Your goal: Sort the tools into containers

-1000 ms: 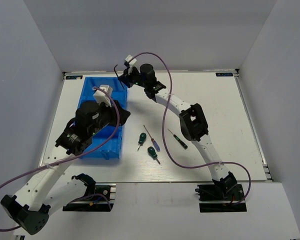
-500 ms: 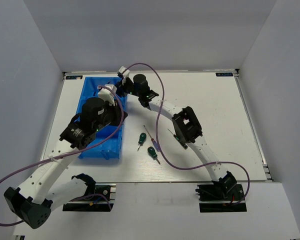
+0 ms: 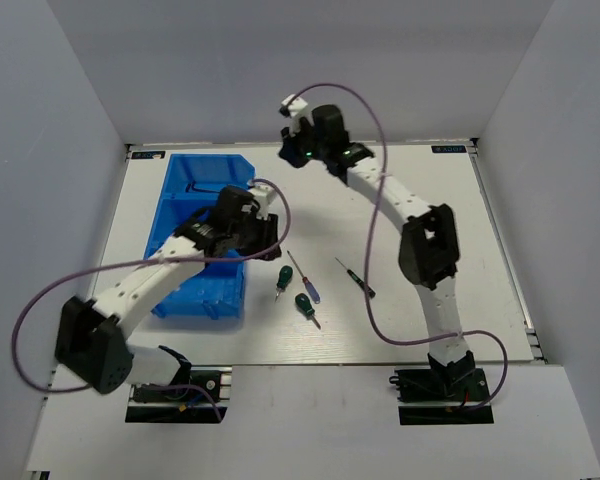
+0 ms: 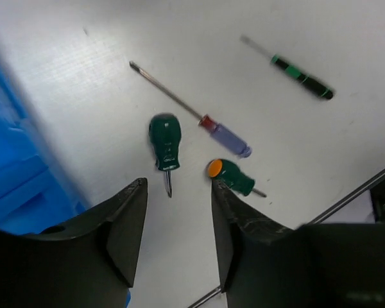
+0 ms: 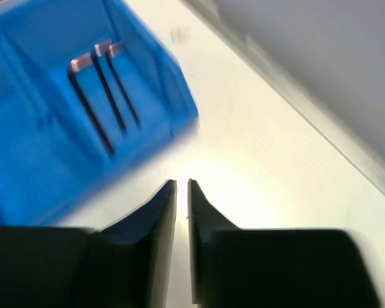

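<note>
Table-edge label point(image 3: 448, 149) unreadable. Reddish-brown hex keys point(image 5: 90, 109) in blue bin point(image 5: 25, 147), upper left. Left gripper point(image 4: 178, 189) jaws apart, empty; right gripper point(image 5: 181, 186) jaws almost touching.

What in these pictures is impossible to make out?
Top view: the left arm covers part of the blue bin, hiding the compartments beneath.
Right wrist view: motion blur smears the hex keys; their fine detail is lost.
Left wrist view: the frame edge cuts off most of the bin; its contents don't show.
</note>
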Motion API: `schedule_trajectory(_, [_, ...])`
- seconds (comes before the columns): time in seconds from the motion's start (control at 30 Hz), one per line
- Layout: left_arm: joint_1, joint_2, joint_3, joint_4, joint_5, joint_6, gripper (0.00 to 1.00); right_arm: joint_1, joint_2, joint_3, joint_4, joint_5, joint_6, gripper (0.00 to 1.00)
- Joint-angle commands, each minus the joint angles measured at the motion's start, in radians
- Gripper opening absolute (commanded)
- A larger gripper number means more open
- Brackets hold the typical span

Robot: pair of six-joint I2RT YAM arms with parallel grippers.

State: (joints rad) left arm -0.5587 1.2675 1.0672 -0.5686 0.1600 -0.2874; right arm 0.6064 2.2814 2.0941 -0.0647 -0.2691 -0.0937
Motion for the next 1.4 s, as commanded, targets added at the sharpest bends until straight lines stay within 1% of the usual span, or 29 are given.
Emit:
schedule_trajectory(0.0, [-0.027,0.151,0.007,-0.070,0.081,0.070,0.56,-0.092,-0.144,-0.098,-0.523,-0.056,-0.122,0.23])
schedule_trajectory(0.03, [-0.036,0.186,0.019,-0.070,0.081,0.082,0.59,-0.105,-0.166,-0.126,-0.581,-0.093,-0.162,0.40])
schedule_trajectory(0.07, [-0.046,0.217,0.019,-0.057,0.081,0.082,0.59,-0.115,-0.225,-0.149,-0.681,-0.117,-0.185,0.49])
schedule_trajectory(0.1, [-0.067,0.263,0.028,-0.039,0.072,0.091,0.60,-0.146,-0.247,-0.246,-0.755,-0.128,-0.195,0.53])
schedule_trajectory(0.13, [-0.078,0.282,0.028,-0.039,0.052,0.091,0.60,-0.157,-0.272,-0.285,-0.780,-0.133,-0.192,0.53])
schedule_trajectory(0.17, [-0.089,0.297,0.040,-0.030,0.038,0.091,0.60,-0.163,-0.365,-0.381,-0.796,-0.137,-0.192,0.53])
schedule_trajectory(0.2, [-0.105,0.314,0.040,-0.030,0.026,0.091,0.60,-0.184,-0.402,-0.437,-0.785,-0.145,-0.184,0.51])
schedule_trajectory(0.23, [-0.115,0.338,0.040,-0.030,-0.009,0.091,0.60,-0.192,-0.477,-0.600,-0.720,-0.148,-0.179,0.51])
schedule_trajectory(0.3, [-0.128,0.363,0.040,-0.011,-0.048,0.091,0.60,-0.212,-0.595,-0.692,-0.661,-0.156,-0.182,0.51])
schedule_trajectory(0.33, [-0.142,0.363,0.031,-0.002,-0.062,0.077,0.60,-0.217,-0.617,-0.779,-0.662,-0.160,-0.186,0.51])
schedule_trajectory(0.47, [-0.162,0.372,-0.027,0.090,-0.145,0.045,0.61,-0.232,-0.686,-0.876,-0.679,-0.179,-0.147,0.51])
schedule_trajectory(0.53, [-0.162,0.381,-0.027,0.104,-0.207,0.034,0.63,-0.241,-0.724,-0.931,-0.667,-0.196,-0.141,0.51])
schedule_trajectory(0.63, [-0.173,0.420,-0.027,0.104,-0.316,0.011,0.63,-0.247,-0.757,-0.962,-0.675,-0.208,-0.141,0.51])
schedule_trajectory(0.73, [-0.182,0.473,-0.027,0.118,-0.350,0.002,0.63,-0.253,-0.780,-0.979,-0.688,-0.243,-0.147,0.51])
schedule_trajectory(0.83, [-0.191,0.506,-0.003,0.127,-0.350,0.002,0.55,-0.252,-0.786,-0.982,-0.707,-0.275,-0.167,0.54])
schedule_trajectory(0.87, [-0.191,0.518,0.007,0.127,-0.341,0.002,0.52,-0.250,-0.789,-0.982,-0.718,-0.282,-0.182,0.62])
schedule_trajectory(0.93, [-0.191,0.518,0.007,0.127,-0.341,0.002,0.39,-0.244,-0.800,-0.977,-0.725,-0.307,-0.205,0.64])
schedule_trajectory(0.97, [-0.191,0.518,0.007,0.127,-0.341,0.002,0.33,-0.247,-0.806,-0.977,-0.731,-0.315,-0.219,0.73])
schedule_trajectory(1.0, [-0.191,0.501,0.019,0.127,-0.341,0.002,0.28,-0.246,-0.812,-0.974,-0.738,-0.331,-0.228,0.74])
schedule_trajectory(1.03, [-0.191,0.491,0.043,0.112,-0.341,0.002,0.19,-0.240,-0.818,-0.973,-0.741,-0.341,-0.254,0.66])
schedule_trajectory(1.07, [-0.191,0.472,0.059,0.102,-0.341,0.002,0.17,-0.238,-0.818,-0.974,-0.741,-0.364,-0.262,0.57])
schedule_trajectory(1.1, [-0.191,0.452,0.080,0.093,-0.358,0.002,0.14,-0.234,-0.818,-0.968,-0.750,-0.381,-0.274,0.44])
schedule_trajectory(1.13, [-0.191,0.410,0.124,0.081,-0.379,0.002,0.13,-0.229,-0.816,-0.967,-0.759,-0.412,-0.287,0.26])
schedule_trajectory(1.17, [-0.166,0.388,0.146,0.061,-0.392,-0.009,0.12,-0.211,-0.812,-0.967,-0.767,-0.429,-0.326,0.00])
schedule_trajectory(1.2, [-0.165,0.368,0.166,0.050,-0.421,-0.009,0.12,-0.189,-0.807,-0.958,-0.771,-0.433,-0.331,0.00])
schedule_trajectory(1.23, [-0.152,0.350,0.210,0.036,-0.500,-0.009,0.11,-0.178,-0.801,-0.953,-0.770,-0.436,-0.337,0.00])
schedule_trajectory(1.27, [-0.152,0.327,0.235,0.020,-0.535,-0.009,0.11,-0.168,-0.781,-0.945,-0.771,-0.435,-0.337,0.00])
schedule_trajectory(1.3, [-0.124,0.326,0.256,-0.025,-0.568,-0.009,0.11,-0.125,-0.771,-0.939,-0.770,-0.430,-0.337,0.00])
schedule_trajectory(1.37, [-0.098,0.307,0.304,-0.072,-0.666,-0.027,0.11,-0.077,-0.738,-0.924,-0.758,-0.409,-0.344,0.16])
